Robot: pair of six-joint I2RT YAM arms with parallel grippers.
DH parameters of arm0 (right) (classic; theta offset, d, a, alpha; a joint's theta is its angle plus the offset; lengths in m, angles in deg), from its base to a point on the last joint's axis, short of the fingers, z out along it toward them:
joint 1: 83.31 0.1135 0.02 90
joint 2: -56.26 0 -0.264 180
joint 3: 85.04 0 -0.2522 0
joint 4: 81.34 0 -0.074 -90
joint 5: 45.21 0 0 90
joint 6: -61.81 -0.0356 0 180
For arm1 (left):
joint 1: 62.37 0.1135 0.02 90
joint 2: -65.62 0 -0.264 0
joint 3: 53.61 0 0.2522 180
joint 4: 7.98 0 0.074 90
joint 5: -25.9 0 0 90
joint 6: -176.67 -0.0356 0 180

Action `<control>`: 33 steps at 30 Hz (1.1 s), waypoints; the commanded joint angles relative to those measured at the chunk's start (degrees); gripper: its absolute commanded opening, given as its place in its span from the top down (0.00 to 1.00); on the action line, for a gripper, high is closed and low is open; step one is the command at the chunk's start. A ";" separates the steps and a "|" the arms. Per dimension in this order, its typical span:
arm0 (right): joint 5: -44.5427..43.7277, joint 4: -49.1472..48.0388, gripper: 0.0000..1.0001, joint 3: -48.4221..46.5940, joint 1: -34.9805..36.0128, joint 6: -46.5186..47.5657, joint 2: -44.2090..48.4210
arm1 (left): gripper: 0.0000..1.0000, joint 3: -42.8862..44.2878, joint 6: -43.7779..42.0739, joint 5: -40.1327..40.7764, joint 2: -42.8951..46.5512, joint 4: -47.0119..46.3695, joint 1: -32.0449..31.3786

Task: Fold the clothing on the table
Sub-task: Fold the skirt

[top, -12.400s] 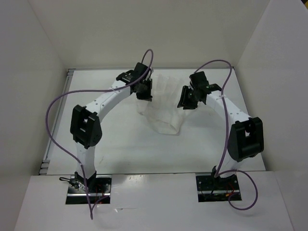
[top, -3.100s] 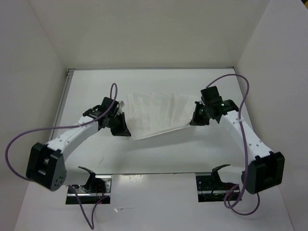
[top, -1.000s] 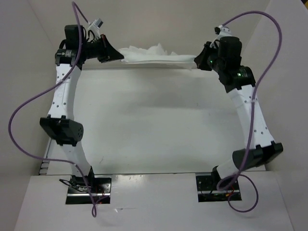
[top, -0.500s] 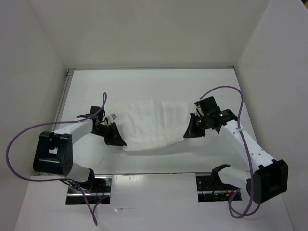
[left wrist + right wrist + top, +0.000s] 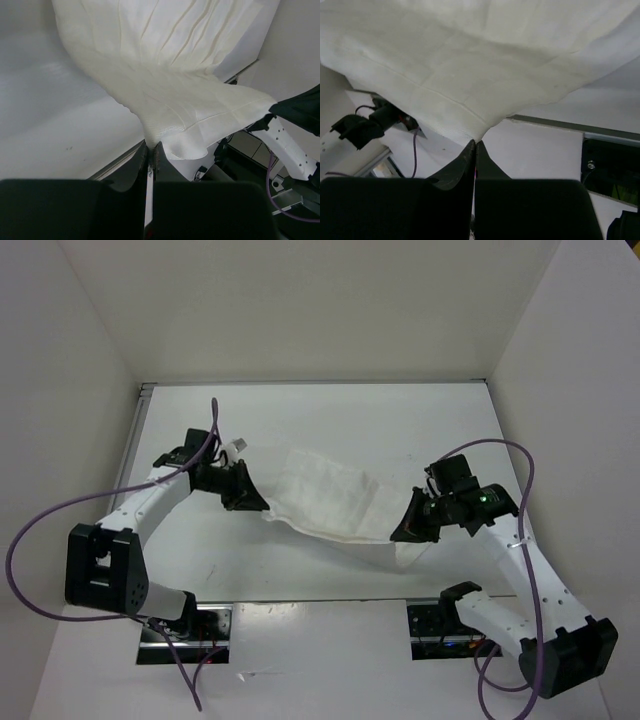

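White fabric, thin and wrinkled, hangs stretched between the two arms: this is the clothing [image 5: 330, 498]. In the top view it runs as a slanted band over the middle of the table [image 5: 300, 420], with its left end farther from the bases and its right end nearer to them. We see a soft shadow under the band. A small corner of cloth drops down just beside the right end. We cannot tell if some part of the garment touches the surface.

The left gripper [image 5: 262, 505] is closed on the left end of the clothing. In the left wrist view its two black fingers [image 5: 142, 160] meet with only a thin line between them, and the cloth comes out from the tips and opens wide, showing long pleats and a stitched hem.

The right gripper [image 5: 402, 534] is also closed, pinching the right end of the clothing. In the right wrist view the fingers come together to one point, and the fabric spreads from there over the whole upper part of the picture.

Both arms reach forward low over the table, the left one from the left side, the right one from the right. A purple cable [image 5: 40, 530] loops beside each arm. Plain white walls [image 5: 300, 310] stand around the table.
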 commanded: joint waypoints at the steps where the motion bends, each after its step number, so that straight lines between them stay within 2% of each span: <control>1: -5.42 1.06 1.00 -3.23 -2.48 2.02 -0.95 | 0.97 7.20 1.59 -1.31 -1.79 -3.99 0.21; 5: -10.69 1.67 1.00 -5.95 -2.48 2.55 -4.02 | 0.97 8.80 1.59 2.28 -0.75 -1.54 0.21; 11: -21.15 -1.74 1.00 -9.64 -2.48 3.69 -7.71 | 0.97 0.72 6.33 5.19 4.44 -4.17 0.21; 17: -18.27 -3.08 1.00 -9.65 -3.01 6.58 -10.97 | 0.97 -1.66 7.12 5.19 11.12 0.92 0.21; 19: -17.12 -0.62 1.00 -8.16 -3.01 6.59 -8.44 | 0.97 -2.19 7.12 5.19 14.81 3.47 0.21; 22: -14.23 4.30 1.00 -5.18 -3.01 6.59 -3.51 | 0.97 -7.88 10.01 3.44 21.65 5.14 -0.31; 26: -13.25 11.24 1.00 -7.09 -2.22 5.71 0.11 | 0.97 -11.50 14.24 4.05 29.31 8.65 -1.46; 30: -13.25 13.19 1.00 -7.10 -2.22 5.71 1.25 | 0.97 -12.03 16.61 5.10 30.47 6.74 -2.07; 33: -15.53 13.19 1.00 -9.20 -2.22 5.71 -1.03 | 0.95 -8.88 15.92 6.95 26.52 4.01 -2.07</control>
